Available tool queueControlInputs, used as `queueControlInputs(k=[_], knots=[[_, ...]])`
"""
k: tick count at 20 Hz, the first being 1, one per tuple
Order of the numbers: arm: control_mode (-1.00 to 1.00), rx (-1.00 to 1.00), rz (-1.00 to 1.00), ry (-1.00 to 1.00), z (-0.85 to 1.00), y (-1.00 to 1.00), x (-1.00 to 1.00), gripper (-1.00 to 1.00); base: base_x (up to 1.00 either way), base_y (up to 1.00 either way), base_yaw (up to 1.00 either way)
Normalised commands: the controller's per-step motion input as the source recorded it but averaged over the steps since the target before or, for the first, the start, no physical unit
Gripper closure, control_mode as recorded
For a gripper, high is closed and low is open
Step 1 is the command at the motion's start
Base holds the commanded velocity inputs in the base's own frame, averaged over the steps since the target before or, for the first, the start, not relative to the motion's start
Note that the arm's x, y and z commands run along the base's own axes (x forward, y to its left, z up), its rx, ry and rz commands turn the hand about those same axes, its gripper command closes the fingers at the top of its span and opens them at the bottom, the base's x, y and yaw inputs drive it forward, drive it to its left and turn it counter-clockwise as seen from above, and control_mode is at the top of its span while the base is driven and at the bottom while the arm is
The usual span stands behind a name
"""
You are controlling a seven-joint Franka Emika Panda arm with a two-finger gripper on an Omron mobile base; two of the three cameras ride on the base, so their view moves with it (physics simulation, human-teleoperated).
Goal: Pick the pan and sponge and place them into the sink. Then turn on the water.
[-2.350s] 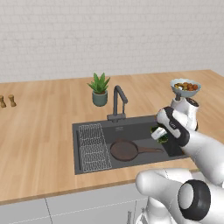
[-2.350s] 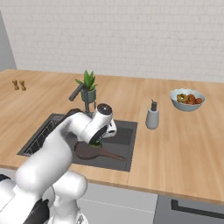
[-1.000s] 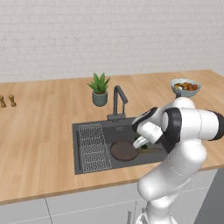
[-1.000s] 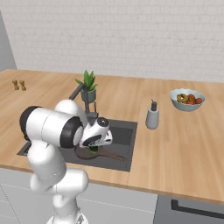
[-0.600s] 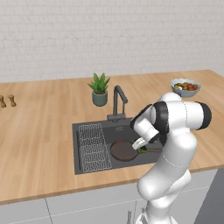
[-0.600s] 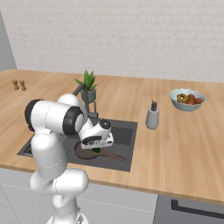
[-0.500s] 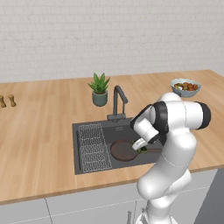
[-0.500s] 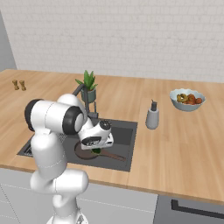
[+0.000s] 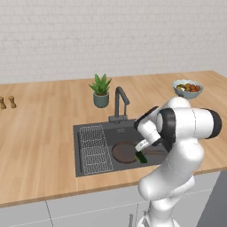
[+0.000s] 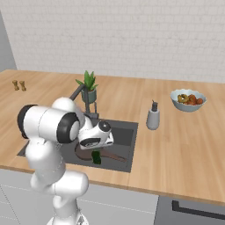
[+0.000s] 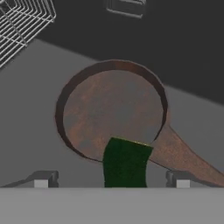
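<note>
The dark brown pan lies flat on the floor of the dark grey sink, its handle running to the right. In the right base view the pan shows just under my hand. My gripper hangs low in the basin, open, its fingertips spread wide. The dark green sponge sits between them over the pan's near rim and touches neither finger. From the base views the sponge is just below the gripper. No water falls from the faucet.
A wire rack fills the sink's left side. Behind the sink stands a potted plant. A soap dispenser and a fruit bowl sit on the counter to the right, two small shakers far left.
The jaws have spread wide and let go of the sponge, which now sits free just below them over the pan's rim. The arm has stayed low in the sink.
</note>
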Motion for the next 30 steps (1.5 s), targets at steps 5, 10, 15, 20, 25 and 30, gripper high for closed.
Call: queueControlInputs(k=[5,10,15,20,25,30], knots=[[-1.00,0.08,0.00,-0.12,0.82,0.00,-0.23,-1.00,0.00,0.00,0.00],[-1.00,0.11,0.00,-0.15,0.77,0.00,-0.12,-1.00,0.00,0.00,0.00],[-1.00,0.15,0.00,-0.13,0.79,0.00,0.00,-1.00,0.00,0.00,0.00],[-1.00,0.17,0.00,-0.15,0.62,0.00,-0.03,-1.00,0.00,0.00,0.00],[-1.00,0.13,0.00,-0.21,0.43,0.00,-0.08,-1.00,0.00,0.00,0.00],[-1.00,0.11,0.01,-0.29,0.38,0.00,0.00,-1.00,0.00,0.00,0.00]])
